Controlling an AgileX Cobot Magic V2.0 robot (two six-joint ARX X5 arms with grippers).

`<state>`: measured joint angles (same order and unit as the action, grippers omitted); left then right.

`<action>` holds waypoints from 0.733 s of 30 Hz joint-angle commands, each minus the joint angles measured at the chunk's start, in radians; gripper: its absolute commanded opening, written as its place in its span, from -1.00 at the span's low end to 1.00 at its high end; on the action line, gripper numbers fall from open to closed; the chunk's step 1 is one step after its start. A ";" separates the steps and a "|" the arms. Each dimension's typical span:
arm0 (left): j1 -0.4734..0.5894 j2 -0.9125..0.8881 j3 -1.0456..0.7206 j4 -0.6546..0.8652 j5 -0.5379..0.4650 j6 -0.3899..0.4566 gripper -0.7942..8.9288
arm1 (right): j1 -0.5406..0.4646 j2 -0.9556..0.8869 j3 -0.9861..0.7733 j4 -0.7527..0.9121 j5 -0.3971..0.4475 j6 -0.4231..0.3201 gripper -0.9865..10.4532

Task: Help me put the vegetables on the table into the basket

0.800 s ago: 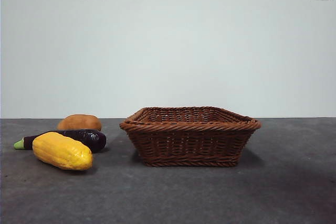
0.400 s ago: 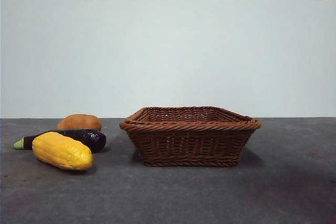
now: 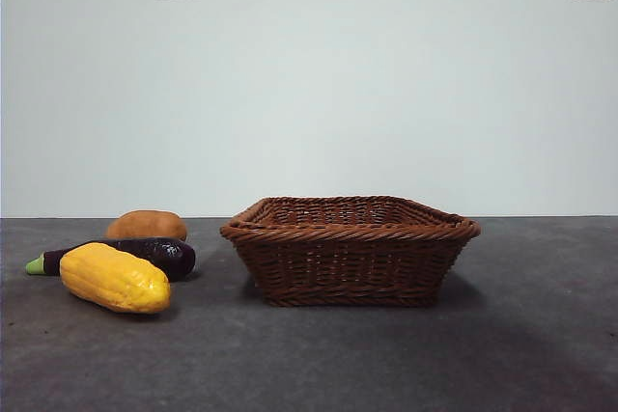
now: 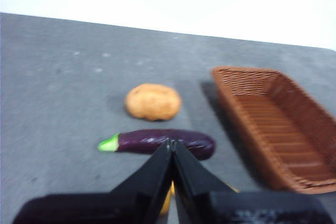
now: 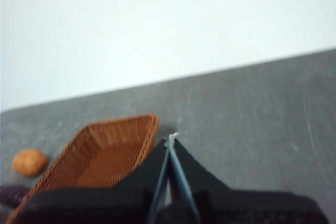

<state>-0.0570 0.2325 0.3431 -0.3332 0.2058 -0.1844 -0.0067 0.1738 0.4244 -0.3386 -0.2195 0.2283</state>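
A: All three vegetables lie beside the wicker basket; both the left gripper and the right gripper have their jaws pressed together.

B: Risk: the corn cob touches the eggplant, so grasping one could roll the other.

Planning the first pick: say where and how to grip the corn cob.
Grip the corn cob across its thick middle, from above: it lies flat on the table, nearest the camera, and the eggplant lies close behind. The left gripper, jaws shut, is nearest.
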 commanded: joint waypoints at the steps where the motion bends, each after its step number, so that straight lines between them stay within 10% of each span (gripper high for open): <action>1: 0.002 0.059 0.086 -0.020 0.042 0.006 -0.85 | 0.000 0.079 0.111 -0.124 -0.024 -0.046 -0.84; 22: 0.001 0.360 0.472 -0.376 0.248 0.186 -0.85 | 0.000 0.483 0.542 -0.638 -0.208 -0.345 -0.84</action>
<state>-0.0570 0.5934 0.8124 -0.7101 0.4488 -0.0170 -0.0067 0.6586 0.9604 -0.9783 -0.4244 -0.1043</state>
